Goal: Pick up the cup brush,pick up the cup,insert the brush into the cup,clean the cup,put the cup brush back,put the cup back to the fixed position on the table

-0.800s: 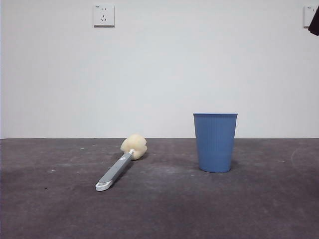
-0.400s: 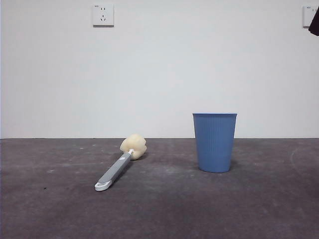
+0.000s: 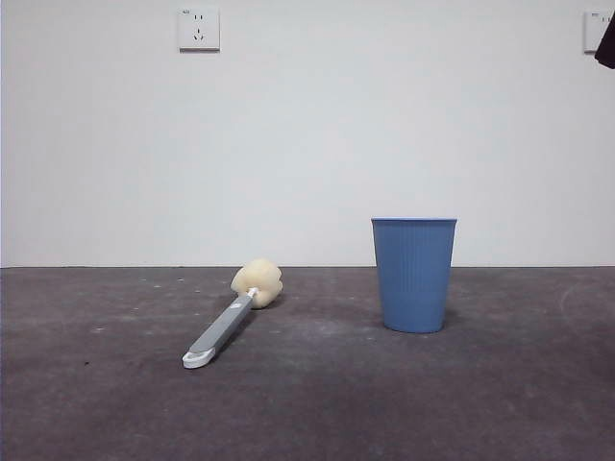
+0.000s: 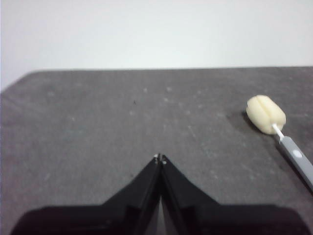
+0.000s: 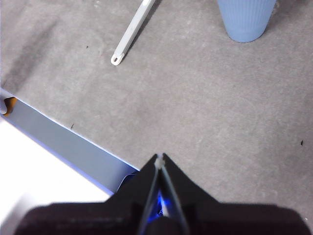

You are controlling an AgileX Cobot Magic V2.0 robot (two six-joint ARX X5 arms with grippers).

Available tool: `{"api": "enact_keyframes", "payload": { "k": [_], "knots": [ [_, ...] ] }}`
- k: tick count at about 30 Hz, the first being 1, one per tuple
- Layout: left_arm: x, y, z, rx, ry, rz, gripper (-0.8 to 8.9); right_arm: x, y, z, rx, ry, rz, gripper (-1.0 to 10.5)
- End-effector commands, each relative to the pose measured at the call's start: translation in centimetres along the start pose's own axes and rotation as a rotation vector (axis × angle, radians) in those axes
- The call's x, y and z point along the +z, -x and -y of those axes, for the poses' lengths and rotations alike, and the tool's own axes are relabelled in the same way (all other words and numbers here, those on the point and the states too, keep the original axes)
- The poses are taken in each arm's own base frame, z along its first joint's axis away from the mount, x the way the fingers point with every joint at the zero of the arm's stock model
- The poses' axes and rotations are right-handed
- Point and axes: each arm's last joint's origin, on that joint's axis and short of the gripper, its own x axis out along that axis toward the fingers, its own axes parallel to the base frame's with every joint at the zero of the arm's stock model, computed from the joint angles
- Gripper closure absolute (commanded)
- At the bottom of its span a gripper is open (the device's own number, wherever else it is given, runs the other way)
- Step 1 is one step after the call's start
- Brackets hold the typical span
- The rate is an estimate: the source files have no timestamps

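Since the cup brush (image 3: 231, 315) lies flat on the table (image 3: 500, 403) and the cup (image 3: 414, 274) stands upright and untouched, no step of the task appears to have begun: picking up both things, putting the brush in, cleaning, and returning each to its place all remain, as far as these views show. Seen from the front, the brush lies toward the left half of the table, its cream sponge head pointing to the far edge and its pale handle tip angled toward the near edge, while the cup stands well apart from it, toward the right half and a little short of the far edge. Neither thing is touched by a gripper. Its jaws pressed together tip to tip and holding nothing, the left gripper (image 4: 160, 157) moves over bare table with the sponge head and part of the grey handle in its view, near but clearly apart. Raised higher above the table near one of its edges, where a pale blue-grey strip (image 5: 68, 147) runs along the border, the right gripper (image 5: 160, 157) likewise has its jaws closed on nothing, and its view takes in the handle end of the brush and the base of the cup, both well away. Only a black tip (image 3: 606, 43) shows at the front view's upper right corner, and only the right arm seems to be waiting, while the left is moving.
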Motion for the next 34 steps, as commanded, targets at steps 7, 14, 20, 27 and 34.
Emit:
{"api": "enact_keyframes", "payload": {
  "k": [7,14,20,27,34],
  "knots": [
    [-1.1,-0.1,-0.1,0.008,0.075,-0.076,8.16,0.1,0.1,0.0,0.000,-0.003,0.009,9.5],
    [-1.0,-0.1,-0.1,0.008,0.075,-0.076,8.16,0.1,0.1,0.0,-0.001,-0.003,0.008,9.5],
    [-1.0,-0.1,-0.1,0.008,0.075,-0.076,8.16,0.1,0.1,0.0,0.000,-0.003,0.009,9.5],
    [-1.0,-0.1,-0.1,0.008,0.075,-0.076,8.16,0.1,0.3,0.0,-0.019,0.053,0.032,9.5],
    [-1.0,-0.1,-0.1,0.008,0.075,-0.076,8.16,1.1,1.9,1.7,-0.131,0.171,0.404,9.5]
  ]
}}
